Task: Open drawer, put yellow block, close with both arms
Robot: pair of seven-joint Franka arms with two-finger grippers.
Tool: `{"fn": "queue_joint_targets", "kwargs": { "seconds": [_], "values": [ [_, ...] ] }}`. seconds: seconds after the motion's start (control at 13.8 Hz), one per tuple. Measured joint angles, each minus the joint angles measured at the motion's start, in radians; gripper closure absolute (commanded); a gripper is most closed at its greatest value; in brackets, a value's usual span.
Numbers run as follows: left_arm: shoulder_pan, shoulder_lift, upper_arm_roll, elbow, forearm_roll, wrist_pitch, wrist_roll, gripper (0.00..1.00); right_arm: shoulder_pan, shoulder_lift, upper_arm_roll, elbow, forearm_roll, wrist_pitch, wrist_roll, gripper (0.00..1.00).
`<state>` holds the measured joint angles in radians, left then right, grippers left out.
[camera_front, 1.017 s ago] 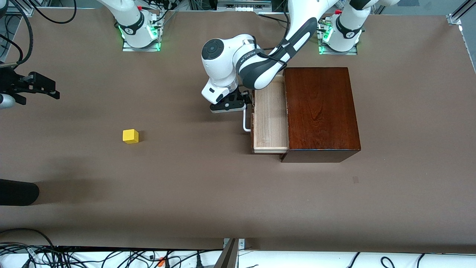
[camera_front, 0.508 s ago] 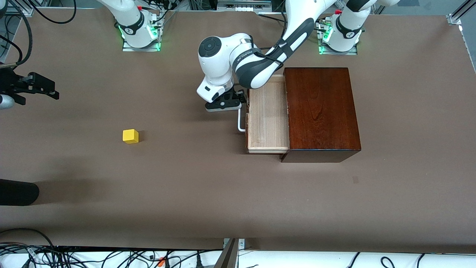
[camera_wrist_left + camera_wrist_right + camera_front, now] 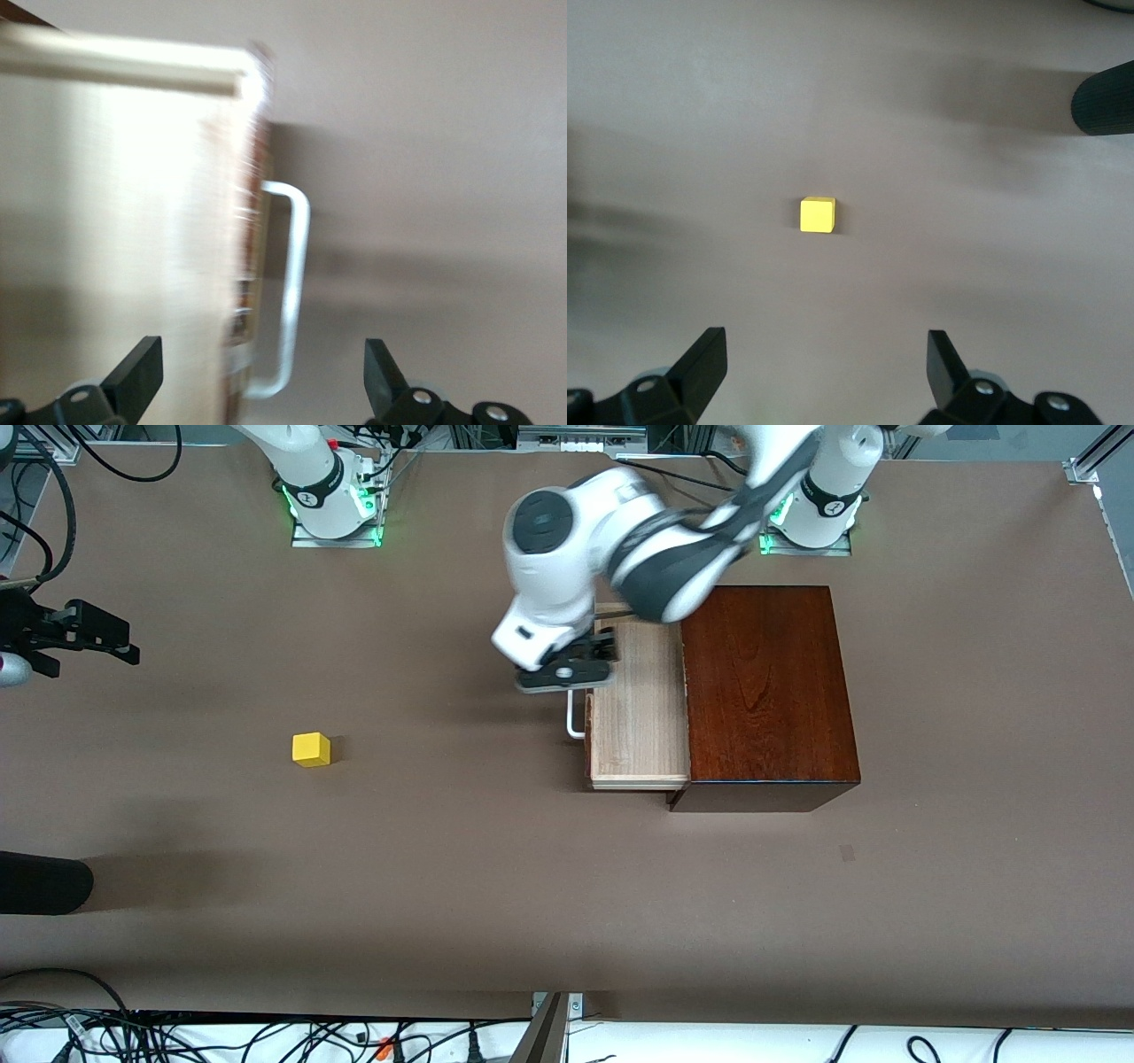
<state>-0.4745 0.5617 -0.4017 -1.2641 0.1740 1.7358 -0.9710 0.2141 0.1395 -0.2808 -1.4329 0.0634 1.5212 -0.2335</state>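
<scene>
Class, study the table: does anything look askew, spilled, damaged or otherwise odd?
Nothing stands out. The drawer sits pulled out squarely from its mahogany box, and the yellow block rests flat on the table.

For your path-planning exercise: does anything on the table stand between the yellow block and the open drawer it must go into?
Nothing visible does. Bare table lies between the yellow block and the drawer. The left gripper, open, hangs over the drawer's handle end; the right gripper, open, waits above the block's end of the table.

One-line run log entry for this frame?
drawer: open | yellow block: on table | left gripper: open over handle | right gripper: open, waiting
</scene>
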Motion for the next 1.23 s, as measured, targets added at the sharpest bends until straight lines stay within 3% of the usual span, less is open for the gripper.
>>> {"fn": "queue_joint_targets", "kwargs": {
  "seconds": [0.29, 0.8, 1.02, 1.23],
  "values": [
    [0.195, -0.197, 0.001, -0.007, -0.093, -0.172, 0.175, 0.0, -0.022, 0.038, 0.0, -0.001, 0.003, 0.0, 0.0, 0.0],
    [0.439, -0.344, 0.019, -0.111, -0.18, -0.218, 0.425, 0.0, -0.029, 0.13, 0.0, -0.001, 0.003, 0.043, -0.008, 0.0],
    [0.438, -0.391, 0.157, -0.128, -0.197, -0.27, 0.603, 0.0, -0.021, 0.161, 0.015, -0.009, 0.011, 0.05, -0.027, 0.0],
    [0.417, -0.452, 0.307, -0.183, -0.2, -0.287, 0.799, 0.0, 0.013, 0.193, 0.025, -0.089, 0.017, 0.175, -0.027, 0.0]
  ]
}}
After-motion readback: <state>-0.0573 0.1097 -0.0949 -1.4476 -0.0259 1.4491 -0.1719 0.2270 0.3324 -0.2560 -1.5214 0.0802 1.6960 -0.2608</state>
